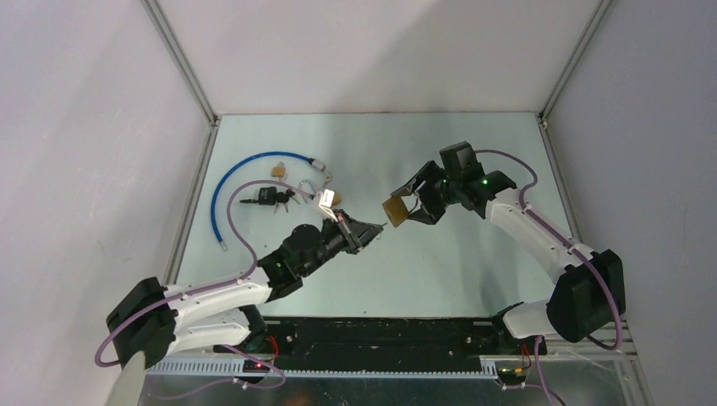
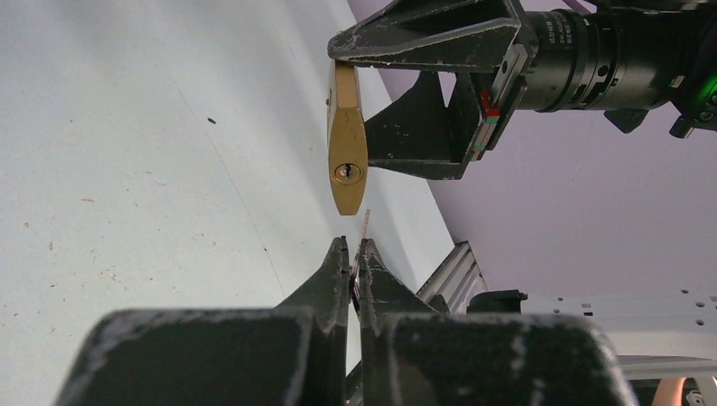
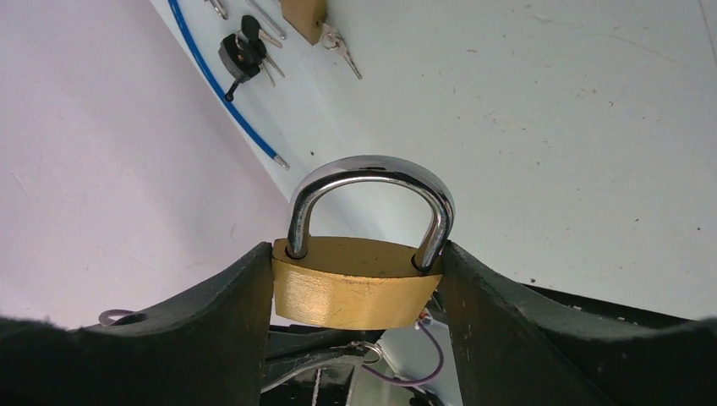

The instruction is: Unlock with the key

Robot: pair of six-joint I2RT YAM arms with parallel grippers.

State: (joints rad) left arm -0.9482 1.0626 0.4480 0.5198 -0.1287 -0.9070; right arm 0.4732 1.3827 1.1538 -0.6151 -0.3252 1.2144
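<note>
We see right gripper (image 1: 412,203) clamping padlock (image 3: 355,292) aloft | key (image 2: 366,223) nipped in left gripper (image 2: 355,254), near keyhole | cable (image 1: 221,190), keys (image 1: 269,197) behind | pale table (image 1: 457,271), white walls

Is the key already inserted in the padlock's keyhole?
No, the key tip lies just outside the padlock, and the keyhole shows empty.

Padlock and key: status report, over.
Right gripper shut on brass padlock, shackle closed. Left gripper shut on key, tip short of keyhole. Nothing between.
</note>
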